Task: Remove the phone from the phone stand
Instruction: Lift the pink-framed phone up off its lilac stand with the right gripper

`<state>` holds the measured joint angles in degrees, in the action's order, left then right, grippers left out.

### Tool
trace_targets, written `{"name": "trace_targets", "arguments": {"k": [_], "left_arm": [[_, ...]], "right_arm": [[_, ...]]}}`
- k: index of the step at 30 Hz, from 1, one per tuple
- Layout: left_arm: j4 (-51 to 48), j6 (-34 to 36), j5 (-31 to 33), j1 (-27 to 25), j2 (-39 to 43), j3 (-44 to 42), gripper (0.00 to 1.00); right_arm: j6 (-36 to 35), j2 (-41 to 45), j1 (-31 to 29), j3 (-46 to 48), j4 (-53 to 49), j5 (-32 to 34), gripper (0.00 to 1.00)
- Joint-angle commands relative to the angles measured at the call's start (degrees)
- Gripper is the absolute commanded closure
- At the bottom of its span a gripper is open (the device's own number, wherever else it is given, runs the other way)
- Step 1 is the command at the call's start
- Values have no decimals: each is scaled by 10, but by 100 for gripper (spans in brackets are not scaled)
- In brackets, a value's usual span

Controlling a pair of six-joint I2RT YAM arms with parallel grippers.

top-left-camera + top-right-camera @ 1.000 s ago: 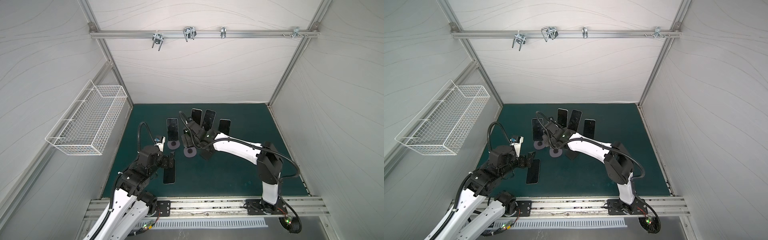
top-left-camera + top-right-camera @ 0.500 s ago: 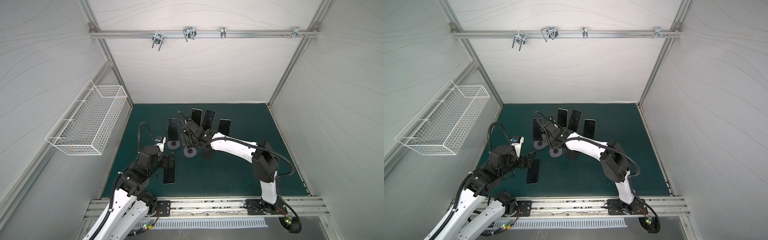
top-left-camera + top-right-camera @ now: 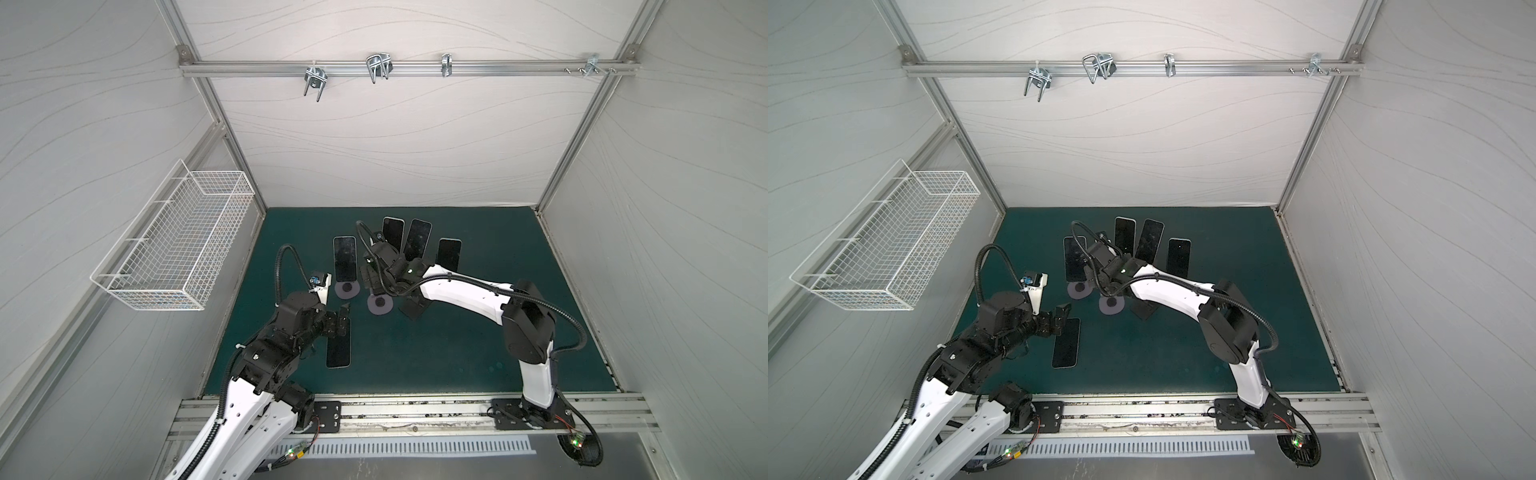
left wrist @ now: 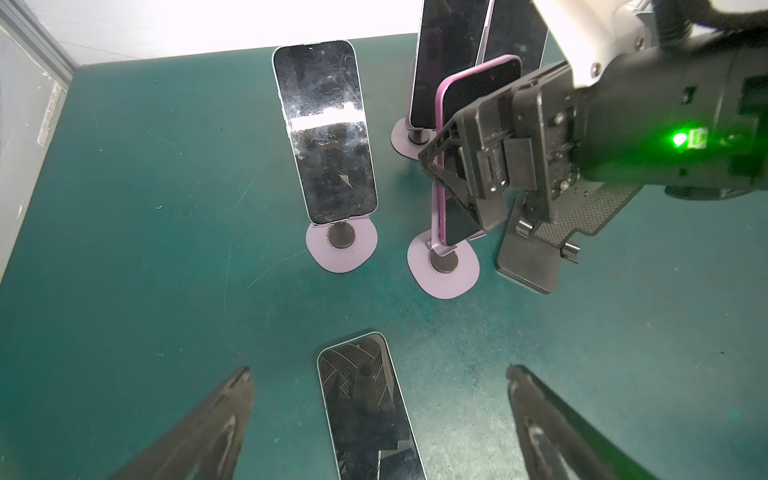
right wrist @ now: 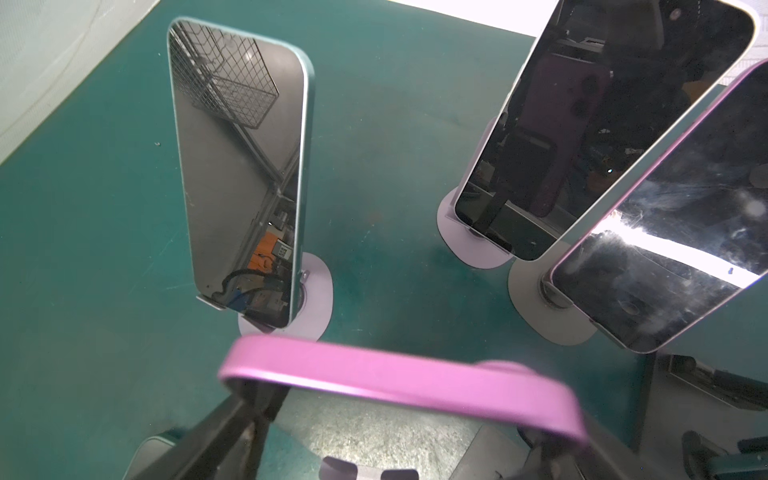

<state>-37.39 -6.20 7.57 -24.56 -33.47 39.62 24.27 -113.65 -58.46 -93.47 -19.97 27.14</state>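
A purple phone [image 4: 478, 83] stands upright on a lilac round-based phone stand [image 4: 442, 270], seen in both top views as the stand [image 3: 379, 306] [image 3: 1112, 306]. My right gripper [image 3: 376, 278] straddles this phone from above. In the right wrist view the phone's purple top edge [image 5: 395, 374] spans the right gripper [image 5: 399, 419], and a finger [image 5: 249, 395] presses against each side edge. The phone still rests on its stand. My left gripper [image 4: 379, 374] hangs open above a phone lying flat [image 4: 365, 407] on the mat, apart from it.
A teal-edged phone [image 4: 324, 133] on its own lilac stand is just left of the purple one. Three more phones [image 3: 417, 240] stand behind. An empty black folding stand [image 4: 536, 253] sits close on the right. A wire basket [image 3: 174, 241] hangs on the left wall.
The right gripper has shifted slightly left onto the purple phone and its jaws have narrowed onto the phone's sides. The left arm has not moved.
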Motion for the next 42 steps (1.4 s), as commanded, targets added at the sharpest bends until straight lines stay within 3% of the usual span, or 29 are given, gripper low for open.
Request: {"name": "trace_targets", "arguments": {"k": [1,24,42], "left_arm": [[12,4,8,-3,2,2,4],[8,2,20,-5,7,5,4],[4,0,41,-5,17,6,4]], "right_arm": [[11,-9,3,-11,9,8,9],[10,37,-1,3,21,7,31],[-3,82,-6,-22,-8,7,39]]}}
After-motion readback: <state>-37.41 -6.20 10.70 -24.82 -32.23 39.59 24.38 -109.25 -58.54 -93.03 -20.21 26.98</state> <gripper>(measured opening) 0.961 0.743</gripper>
